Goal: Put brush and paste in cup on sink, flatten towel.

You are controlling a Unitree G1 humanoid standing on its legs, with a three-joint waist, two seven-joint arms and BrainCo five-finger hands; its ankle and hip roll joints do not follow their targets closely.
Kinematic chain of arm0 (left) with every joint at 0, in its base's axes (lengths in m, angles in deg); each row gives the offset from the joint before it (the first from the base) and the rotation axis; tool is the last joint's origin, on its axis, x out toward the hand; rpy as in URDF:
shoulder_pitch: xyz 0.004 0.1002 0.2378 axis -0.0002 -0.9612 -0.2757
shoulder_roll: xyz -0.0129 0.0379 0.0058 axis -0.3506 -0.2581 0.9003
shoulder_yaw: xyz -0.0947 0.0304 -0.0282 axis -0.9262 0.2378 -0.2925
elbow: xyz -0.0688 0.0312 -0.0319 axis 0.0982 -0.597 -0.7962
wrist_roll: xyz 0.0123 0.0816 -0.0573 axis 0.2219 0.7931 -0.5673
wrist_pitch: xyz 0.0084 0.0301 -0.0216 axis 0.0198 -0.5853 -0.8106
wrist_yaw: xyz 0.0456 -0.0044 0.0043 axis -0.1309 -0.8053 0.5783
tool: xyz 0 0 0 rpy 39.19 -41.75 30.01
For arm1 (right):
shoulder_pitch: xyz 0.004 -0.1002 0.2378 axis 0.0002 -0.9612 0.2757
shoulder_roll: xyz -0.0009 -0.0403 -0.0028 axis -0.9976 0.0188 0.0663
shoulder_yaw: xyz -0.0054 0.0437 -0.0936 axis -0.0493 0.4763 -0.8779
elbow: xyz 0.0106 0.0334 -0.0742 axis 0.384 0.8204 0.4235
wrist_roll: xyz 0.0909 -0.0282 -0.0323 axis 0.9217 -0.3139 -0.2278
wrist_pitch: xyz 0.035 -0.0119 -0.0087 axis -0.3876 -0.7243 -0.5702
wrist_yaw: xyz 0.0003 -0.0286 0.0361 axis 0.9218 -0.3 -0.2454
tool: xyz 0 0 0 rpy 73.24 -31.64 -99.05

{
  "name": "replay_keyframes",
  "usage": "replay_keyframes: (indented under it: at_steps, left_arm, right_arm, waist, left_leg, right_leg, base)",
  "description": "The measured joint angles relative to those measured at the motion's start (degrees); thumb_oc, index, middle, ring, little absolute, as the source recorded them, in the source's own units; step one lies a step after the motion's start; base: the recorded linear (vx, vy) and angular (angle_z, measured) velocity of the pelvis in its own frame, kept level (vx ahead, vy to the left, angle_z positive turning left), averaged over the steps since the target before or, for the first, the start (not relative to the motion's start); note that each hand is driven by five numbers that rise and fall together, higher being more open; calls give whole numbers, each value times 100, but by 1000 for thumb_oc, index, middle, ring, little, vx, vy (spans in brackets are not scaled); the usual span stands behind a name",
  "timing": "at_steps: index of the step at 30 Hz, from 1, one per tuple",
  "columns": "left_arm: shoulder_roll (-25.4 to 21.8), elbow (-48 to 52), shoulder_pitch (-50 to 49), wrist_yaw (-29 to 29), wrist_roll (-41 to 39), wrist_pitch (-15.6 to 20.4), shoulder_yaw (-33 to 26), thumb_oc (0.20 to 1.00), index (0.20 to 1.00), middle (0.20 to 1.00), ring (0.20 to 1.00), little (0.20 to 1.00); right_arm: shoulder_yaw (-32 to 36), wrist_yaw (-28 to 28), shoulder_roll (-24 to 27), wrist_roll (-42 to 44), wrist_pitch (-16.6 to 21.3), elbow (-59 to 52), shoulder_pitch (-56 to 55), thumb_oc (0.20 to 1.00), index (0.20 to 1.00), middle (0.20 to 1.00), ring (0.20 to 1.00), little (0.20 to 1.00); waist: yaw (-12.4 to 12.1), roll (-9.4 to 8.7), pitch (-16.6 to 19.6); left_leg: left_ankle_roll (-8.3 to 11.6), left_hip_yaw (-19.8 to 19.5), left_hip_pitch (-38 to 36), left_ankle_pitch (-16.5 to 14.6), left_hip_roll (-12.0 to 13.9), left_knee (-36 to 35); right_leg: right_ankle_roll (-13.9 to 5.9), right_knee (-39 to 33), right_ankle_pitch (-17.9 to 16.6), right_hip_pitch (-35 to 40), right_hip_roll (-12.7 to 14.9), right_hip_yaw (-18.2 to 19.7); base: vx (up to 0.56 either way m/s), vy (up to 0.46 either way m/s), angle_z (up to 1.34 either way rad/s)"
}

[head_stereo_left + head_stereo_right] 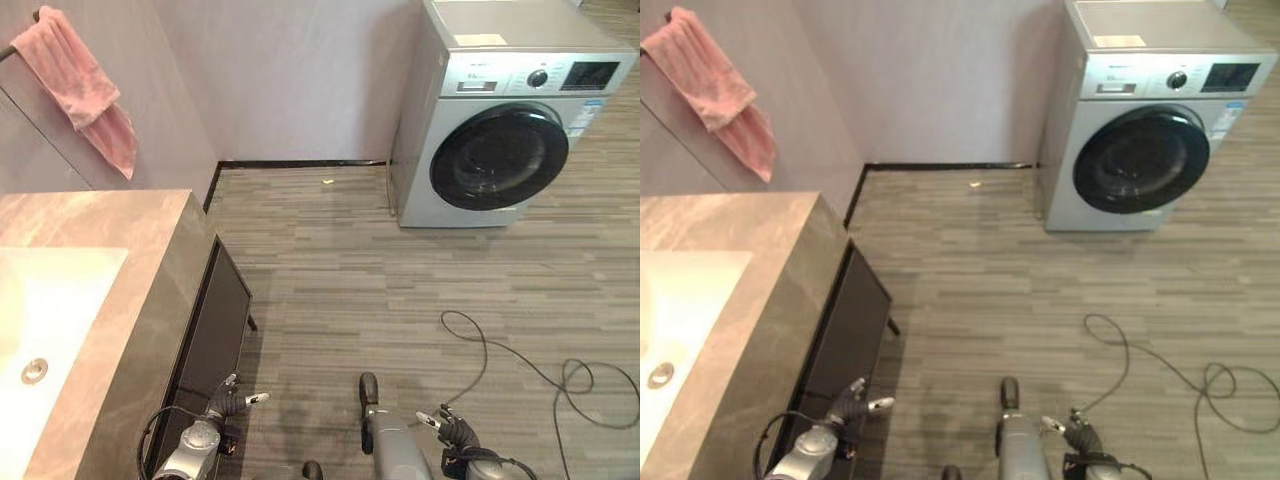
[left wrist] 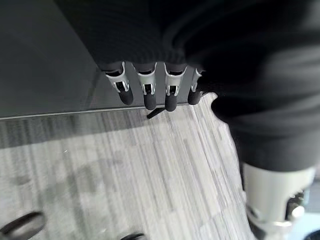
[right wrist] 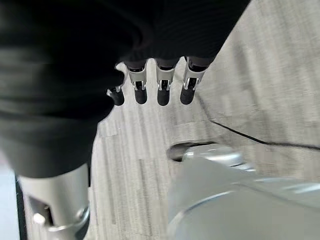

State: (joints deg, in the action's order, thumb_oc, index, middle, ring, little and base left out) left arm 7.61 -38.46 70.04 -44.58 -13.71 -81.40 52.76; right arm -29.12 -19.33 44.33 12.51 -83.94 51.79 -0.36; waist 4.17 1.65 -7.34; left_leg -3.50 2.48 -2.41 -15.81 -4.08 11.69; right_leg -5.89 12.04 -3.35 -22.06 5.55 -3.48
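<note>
A pink towel (image 1: 82, 88) hangs bunched over a rail on the wall at the upper left. Below it lies a marble countertop (image 1: 120, 215) with a white sink basin (image 1: 55, 300) and its drain (image 1: 34, 370). My left hand (image 1: 226, 402) hangs low beside the vanity's front, fingers (image 2: 147, 90) straight and holding nothing. My right hand (image 1: 455, 430) hangs low over the floor at the bottom right, its fingers (image 3: 161, 85) relaxed and holding nothing as well.
A dark cabinet front (image 1: 215, 330) runs under the countertop, close to my left hand. A silver washing machine (image 1: 510, 110) with a round dark door stands against the far wall at the upper right. Wood-look floor (image 1: 340, 270) stretches between them.
</note>
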Motion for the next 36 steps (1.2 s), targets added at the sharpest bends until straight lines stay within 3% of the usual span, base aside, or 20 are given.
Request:
replay_keyframes:
  at_steps: [3,5,6,7,9,11,13,15,18,20,22,23,25,27,29,31,33,34,35,36]
  left_arm:
    - [151,-297,-54,0,-5,32,1,1000,1000,1000,1000,1000]
    - [107,-424,-31,6,-3,34,-33,1000,1000,1000,1000,1000]
    - [75,-536,-16,8,2,31,-18,1000,1000,1000,1000,1000]
    - [70,-578,-27,4,3,31,-14,1000,1000,1000,1000,1000]
    - [44,-824,339,9,14,27,17,1000,1000,1000,1000,1000]
    - [-89,-758,454,20,14,25,20,1000,1000,1000,1000,1000]
    - [-105,-747,510,43,14,36,24,1000,1000,1000,1000,1000]
    - [-76,-818,630,70,19,86,33,1000,1000,1000,1000,1000]
    - [-93,-786,544,136,24,137,30,1000,1000,1000,1000,1000]
    - [-108,-789,428,181,24,135,-1,1000,1000,1000,1000,1000]
    - [-190,-693,292,178,25,128,-10,1000,1000,1000,1000,1000]
    - [-186,-660,211,183,69,126,-41,1000,1000,1000,1000,1000]
    - [-174,-570,143,189,78,139,11,1000,1000,1000,1000,1000]
    - [-329,-786,119,216,83,142,-85,1000,1000,1000,1000,1000]
    - [-232,-794,183,217,86,158,-131,1000,1000,1000,1000,1000]
    - [-281,-774,313,224,87,192,-192,1000,1000,1000,1000,1000]
    - [-389,-724,379,225,103,192,-198,1000,1000,1000,1000,1000]
    - [-471,-633,387,223,116,169,-151,1000,1000,1000,1000,1000]
    - [-513,-506,415,222,121,171,-114,1000,1000,1000,1000,1000]
    - [-427,-485,399,232,121,200,-82,1000,1000,1000,1000,1000]
  right_arm:
    - [-27,-59,126,-119,-2,12,-83,1000,1000,1000,1000,1000]
    - [-122,-81,167,-160,2,-5,-14,1000,1000,1000,1000,1000]
    - [-217,-91,200,-271,22,-42,16,1000,1000,1000,1000,1000]
    - [-220,-91,218,-320,29,-53,39,1000,1000,1000,1000,1000]
    - [-382,-64,280,-372,28,-142,108,1000,1000,1000,1000,1000]
    - [-484,-66,218,-410,22,-142,215,1000,1000,1000,1000,1000]
    - [-481,-62,192,-538,5,-46,207,1000,1000,1000,1000,1000]
    - [-484,-58,274,-550,5,17,232,1000,1000,1000,1000,1000]
    - [-499,-60,259,-682,4,173,252,1000,1000,1000,1000,1000]
    - [-520,-61,253,-786,3,211,293,1000,1000,1000,1000,1000]
    - [-602,-68,238,-837,-19,123,358,1000,1000,1000,1000,1000]
    - [-604,-70,207,-909,22,181,413,1000,1000,1000,1000,1000]
    - [-608,-74,226,-998,15,297,380,1000,1000,1000,1000,1000]
    - [-514,-83,-32,-1000,13,295,143,1000,1000,1000,1000,1000]
    - [-494,-94,62,-1005,-2,273,-47,1000,1000,1000,1000,1000]
    - [-496,-97,16,-1004,-59,309,-129,1000,1000,1000,1000,1000]
    - [-501,-126,-75,-1005,-90,274,-91,1000,1000,1000,1000,1000]
    - [-490,-122,-180,-1005,-84,349,56,1000,1000,1000,1000,1000]
    - [-491,-119,-216,-1004,-83,341,10,1000,1000,1000,1000,1000]
    - [-508,-150,-79,-1008,-59,283,-67,1000,1000,1000,1000,1000]
  waist:
    - [17,172,394]
    - [-43,-11,455]
    - [-85,-214,506]
    - [-156,-315,556]
    - [-266,-569,382]
    - [-328,-796,202]
    - [-340,-888,120]
    - [-394,-730,-23]
    - [-650,-474,-84]
    - [-735,-446,-97]
    - [-694,-553,-87]
    - [-730,-614,-74]
    - [-741,-445,38]
    - [-677,-727,229]
    - [-635,-719,266]
    - [-628,-756,356]
    - [-740,-819,380]
    - [-751,-759,320]
    - [-712,-783,324]
    - [-668,-608,318]
  left_leg:
    - [348,-362,-363,-60,475,-108]
    - [695,-531,14,173,622,1074]
    - [990,-717,565,549,626,2295]
    - [1091,-797,779,908,629,2727]
    - [955,-546,1623,1448,732,3950]
    - [767,-229,1994,1271,672,3800]
    - [689,144,2026,1146,565,2472]
    - [858,807,2468,1360,729,750]
    - [736,881,2743,1747,725,-932]
    - [714,1339,2874,1742,724,-968]
    - [357,1378,2817,1891,487,-469]
    - [21,1293,2620,1936,304,-213]
    - [-377,1199,2104,1897,204,-422]
    - [-759,1209,1483,1897,86,-730]
    - [-787,1171,1008,1643,-68,-851]
    - [-729,1117,935,1428,-141,-670]
    - [-666,1214,958,1343,-109,-367]
    - [-829,1305,1336,1121,-5,454]
    - [-825,1332,1484,1068,-76,683]
    - [-856,1158,1185,1185,-203,-320]
  right_leg:
    - [420,294,124,235,-463,-223]
    - [677,189,363,606,-578,-399]
    - [960,87,405,864,-625,-504]
    - [1134,117,524,933,-697,-494]
    - [1392,1,721,1148,-786,-576]
    - [1283,-149,735,1361,-793,-570]
    - [1100,-649,661,1803,-812,-633]
    - [975,-1068,734,2231,-972,-741]
    - [532,-1265,1055,2643,-1247,-645]
    - [598,-1351,1148,2949,-1389,-506]
    - [467,-1446,1268,3267,-1366,-365]
    - [463,-1185,1276,3328,-1359,-201]
    - [415,-615,1301,3283,-1577,-117]
    - [176,1282,1828,2767,-1249,-289]
    - [1,1849,2034,2612,-602,-325]
    - [-344,2289,1851,2378,-177,-277]
    - [-127,2696,1439,2234,-110,-448]
    - [17,2883,804,2212,-219,-504]
    - [-146,3001,548,2151,-277,-482]
    - [-218,3450,3,1985,-424,-452]
  base:
    - [340,-277,55]
    - [235,-285,38]
    - [218,-332,21]
    - [301,-413,10]
    - [310,-186,15]
    - [344,-68,12]
    - [405,-32,24]
    - [569,0,24]
    - [404,19,-17]
    - [468,103,-32]
    - [442,134,-30]
    - [293,109,-46]
    - [518,245,-52]
    - [496,274,-47]
    - [404,277,-8]
    - [307,246,24]
    - [180,113,26]
    - [206,96,45]
    - [340,126,76]
    - [310,79,86]
